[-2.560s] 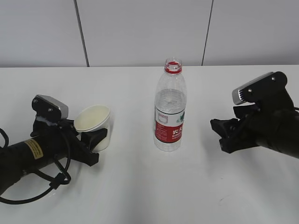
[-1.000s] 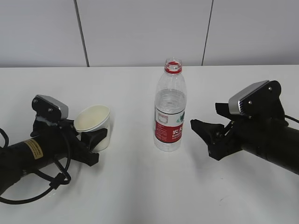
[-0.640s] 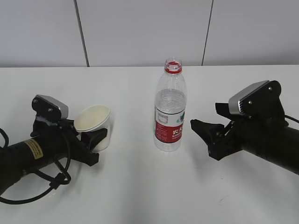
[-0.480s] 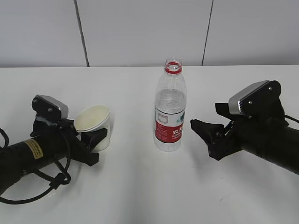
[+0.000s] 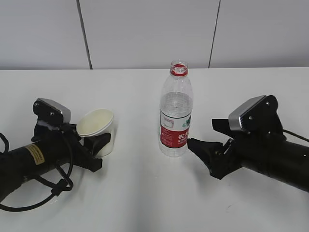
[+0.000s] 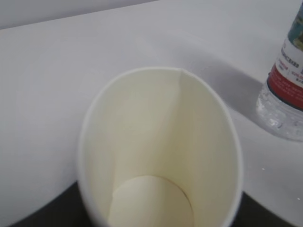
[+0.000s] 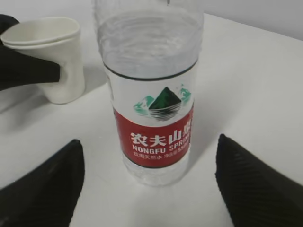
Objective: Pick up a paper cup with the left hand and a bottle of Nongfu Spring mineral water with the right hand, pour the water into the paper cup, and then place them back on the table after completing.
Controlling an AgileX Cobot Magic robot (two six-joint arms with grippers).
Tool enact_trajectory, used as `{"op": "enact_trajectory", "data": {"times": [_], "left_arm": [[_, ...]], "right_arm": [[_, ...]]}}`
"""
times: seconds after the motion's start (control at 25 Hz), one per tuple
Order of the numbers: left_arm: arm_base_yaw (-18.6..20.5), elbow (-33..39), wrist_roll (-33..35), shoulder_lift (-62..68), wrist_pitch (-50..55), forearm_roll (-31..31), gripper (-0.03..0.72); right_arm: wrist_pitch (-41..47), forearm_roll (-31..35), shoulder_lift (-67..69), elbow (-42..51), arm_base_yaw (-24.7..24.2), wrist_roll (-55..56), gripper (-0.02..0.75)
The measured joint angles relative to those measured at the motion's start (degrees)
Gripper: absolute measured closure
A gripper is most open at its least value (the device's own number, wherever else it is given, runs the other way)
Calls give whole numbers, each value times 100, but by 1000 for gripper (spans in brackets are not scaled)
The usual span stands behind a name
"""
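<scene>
The paper cup (image 5: 99,129) is white with a cream inside and leans a little on the table (image 5: 145,198). My left gripper (image 5: 98,139) is shut on it, and its rim looks squeezed oval in the left wrist view (image 6: 161,151). The Nongfu Spring bottle (image 5: 175,116) stands upright at the centre, uncapped, with a red neck ring and a red label (image 7: 154,137). Clear water (image 7: 149,45) fills most of it. My right gripper (image 5: 202,132) is open wide just right of the bottle's lower part. Its fingertips (image 7: 71,156) frame the bottle without touching it.
A pale panelled wall (image 5: 145,34) runs behind the table's far edge. The left arm's black cable (image 5: 53,191) loops on the table at the front left. The paper cup (image 7: 52,56) stands about a bottle's width left of the bottle.
My right gripper has slid left, closer to the bottle, and its jaws have spread a little wider. The left gripper, cup and bottle have not moved.
</scene>
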Motion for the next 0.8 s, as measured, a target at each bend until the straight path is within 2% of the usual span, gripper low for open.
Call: {"op": "enact_trajectory", "data": {"times": [0.2, 0.44, 0.8], "left_arm": [[0, 0, 0, 0, 0, 0, 347], [0, 0, 0, 0, -4, 0, 347], [0, 0, 0, 0, -4, 0, 347]], "right_arm": [[-1054, 121, 694, -13, 0, 42, 77], [-1125, 239, 1314, -287, 0, 42, 77], [-1184, 196, 1457, -817, 0, 42, 77]]}}
